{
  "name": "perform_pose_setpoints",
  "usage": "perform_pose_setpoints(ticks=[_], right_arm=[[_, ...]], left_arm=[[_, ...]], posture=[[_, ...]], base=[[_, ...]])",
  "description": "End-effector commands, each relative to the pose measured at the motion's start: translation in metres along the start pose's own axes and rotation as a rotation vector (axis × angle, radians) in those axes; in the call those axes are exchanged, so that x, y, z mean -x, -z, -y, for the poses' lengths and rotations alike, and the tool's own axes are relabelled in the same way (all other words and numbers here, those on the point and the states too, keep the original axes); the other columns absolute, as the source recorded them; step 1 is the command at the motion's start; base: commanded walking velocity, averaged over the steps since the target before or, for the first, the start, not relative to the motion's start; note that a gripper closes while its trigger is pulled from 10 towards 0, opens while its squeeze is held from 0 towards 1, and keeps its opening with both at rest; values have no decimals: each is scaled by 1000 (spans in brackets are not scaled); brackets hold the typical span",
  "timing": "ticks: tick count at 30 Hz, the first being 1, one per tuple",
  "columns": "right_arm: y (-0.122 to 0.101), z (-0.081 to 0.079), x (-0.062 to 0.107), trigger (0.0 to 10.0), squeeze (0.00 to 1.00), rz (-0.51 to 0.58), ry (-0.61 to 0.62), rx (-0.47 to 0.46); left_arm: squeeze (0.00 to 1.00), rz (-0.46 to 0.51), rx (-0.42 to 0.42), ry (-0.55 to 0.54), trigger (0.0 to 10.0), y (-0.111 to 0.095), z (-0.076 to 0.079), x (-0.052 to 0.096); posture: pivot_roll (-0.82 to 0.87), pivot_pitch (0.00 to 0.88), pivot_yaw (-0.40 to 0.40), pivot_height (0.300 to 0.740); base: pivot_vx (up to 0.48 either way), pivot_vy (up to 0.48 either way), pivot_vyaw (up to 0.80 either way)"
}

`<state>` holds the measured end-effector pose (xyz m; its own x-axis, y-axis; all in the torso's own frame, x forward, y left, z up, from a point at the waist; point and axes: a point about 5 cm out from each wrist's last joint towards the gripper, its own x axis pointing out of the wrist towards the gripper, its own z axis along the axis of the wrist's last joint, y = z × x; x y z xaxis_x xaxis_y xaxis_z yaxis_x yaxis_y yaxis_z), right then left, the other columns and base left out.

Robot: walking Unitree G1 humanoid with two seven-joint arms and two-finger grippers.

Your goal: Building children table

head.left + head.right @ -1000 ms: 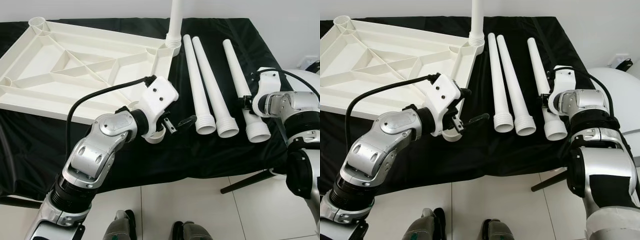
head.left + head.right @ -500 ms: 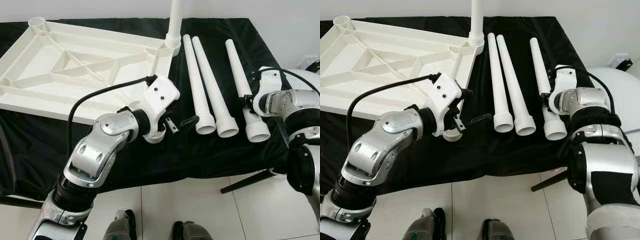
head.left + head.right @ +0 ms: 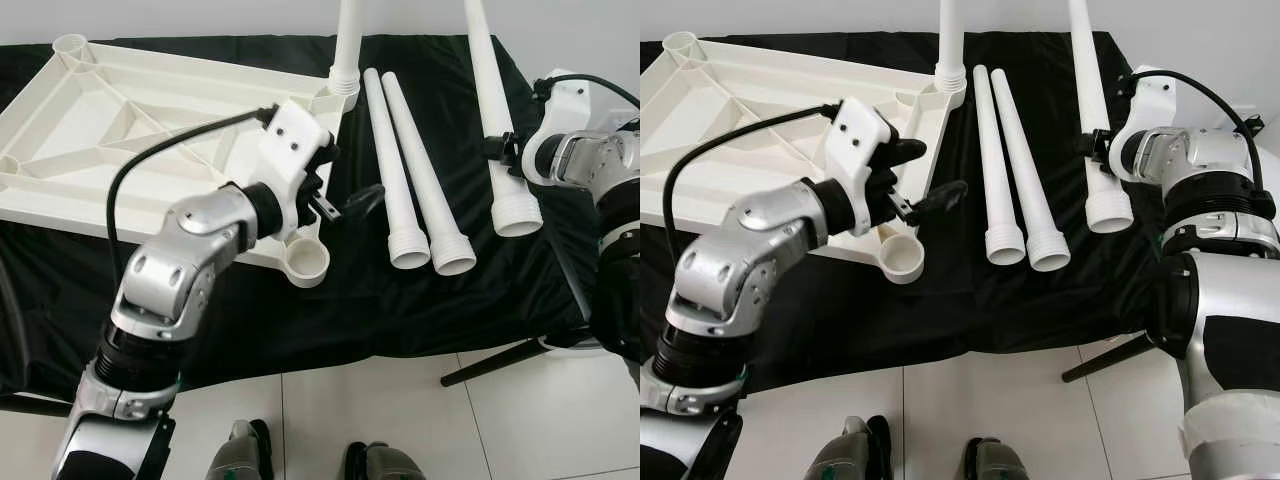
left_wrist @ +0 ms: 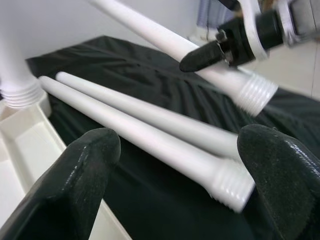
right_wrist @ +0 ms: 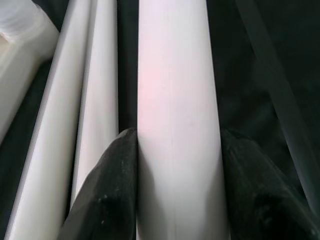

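1. Right pincer has raised the table leg off the black cloth since a second ago; fingers clamped on it, threaded end tilted down.
2. Left pincer has moved up to the tabletop corner, fingers apart, empty.
3. Two spare legs lie on the bench, right of the tabletop.

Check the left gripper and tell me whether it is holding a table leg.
No. The left gripper has its jaws wide apart with nothing between them, by the tabletop's edge, left of the two legs lying on the black cloth.
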<state>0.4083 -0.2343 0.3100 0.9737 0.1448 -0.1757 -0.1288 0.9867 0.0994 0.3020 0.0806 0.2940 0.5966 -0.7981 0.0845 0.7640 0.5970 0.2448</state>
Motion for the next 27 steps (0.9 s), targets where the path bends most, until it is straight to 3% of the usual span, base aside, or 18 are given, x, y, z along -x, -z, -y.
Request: perform_pose_setpoints(ticks=[1,5,9,12,13,15,17,22,27], right_arm=[[-5,-2,1,10000,0,44,-22,-4],[2,-20,-1,10000,0,215,-143,43],[3,-21,-1,10000,0,244,-153,45],[-2,-28,8,10000,0,431,-220,-27],[-2,-28,8,10000,0,431,-220,-27],[-2,-35,15,10000,0,538,-265,-49],[-2,-35,15,10000,0,538,-265,-49],[1,-64,34,10000,0,702,-441,-70],[6,-79,39,10000,0,712,-536,-40]], left_arm=[[0,12,10,40,10000,-3,1,0],[0,63,112,88,10000,-10,-7,3],[0,67,127,101,10000,-10,-8,3],[0,92,188,126,10000,-15,-13,-2],[0,92,188,126,10000,-15,-13,-2],[0,108,238,163,10000,-18,-14,-6],[0,108,238,163,10000,-18,-14,-6],[0,100,361,259,10000,-18,-13,-14],[0,116,406,307,10000,-23,-10,-18]], posture=[[-9,191,-51,740],[4,182,-44,740],[4,182,-44,740],[5,178,-32,740],[5,178,-32,740],[8,176,-27,740],[8,176,-27,740],[7,170,-16,740],[6,168,-14,740]], base=[[0,0,0],[0,0,0],[0,0,0],[0,0,0],[0,0,0],[0,0,0],[0,0,0],[0,0,0],[0,0,0]])
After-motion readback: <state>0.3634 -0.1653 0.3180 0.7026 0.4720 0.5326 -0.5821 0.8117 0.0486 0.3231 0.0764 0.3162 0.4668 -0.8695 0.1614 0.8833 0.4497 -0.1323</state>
